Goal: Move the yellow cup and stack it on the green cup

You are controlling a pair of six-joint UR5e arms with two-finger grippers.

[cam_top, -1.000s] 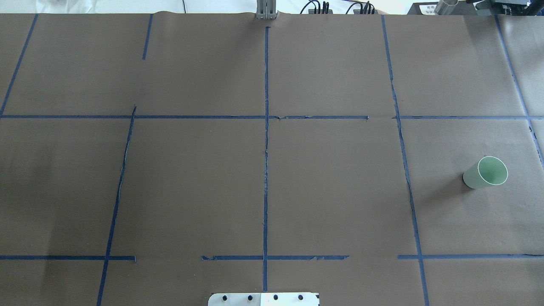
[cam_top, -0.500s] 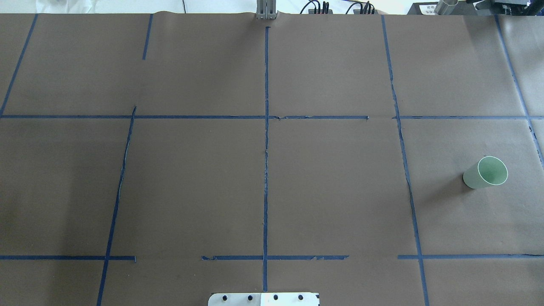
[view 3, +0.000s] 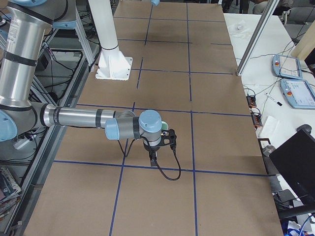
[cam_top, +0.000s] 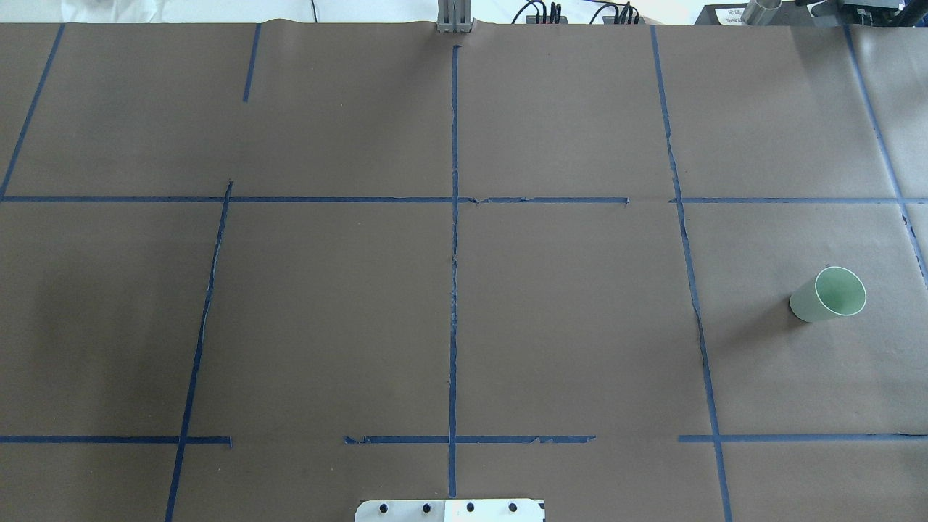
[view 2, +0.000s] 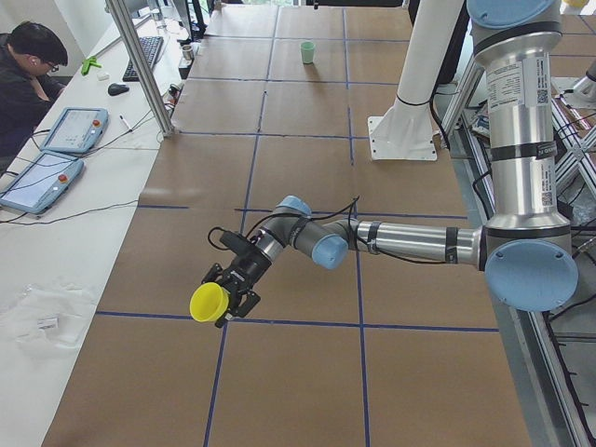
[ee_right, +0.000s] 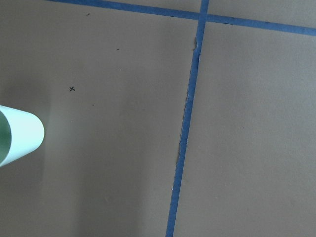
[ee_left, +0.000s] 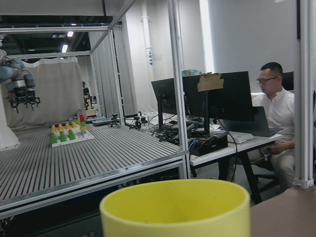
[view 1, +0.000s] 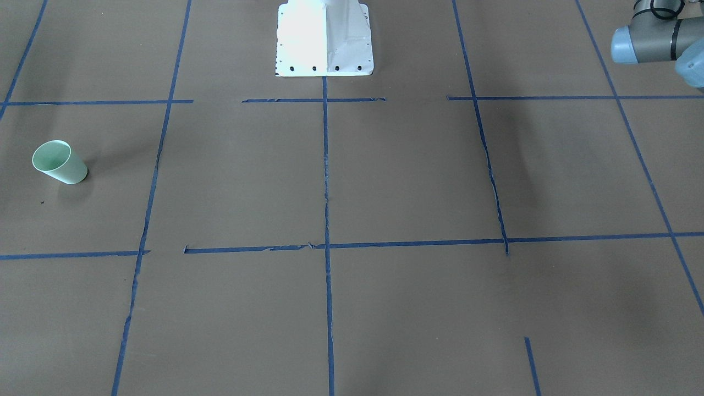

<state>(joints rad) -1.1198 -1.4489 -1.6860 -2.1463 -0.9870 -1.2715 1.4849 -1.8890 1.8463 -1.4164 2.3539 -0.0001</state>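
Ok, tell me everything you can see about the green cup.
The green cup is small and pale mint, with smooth, plain walls that taper from a wide open rim to a narrower base. It has no handle and looks like plastic. It stands upright, mouth up, and appears empty. It is on the brown-papered table on the robot's right side, inside a square marked by blue tape lines. Only the table touches it.
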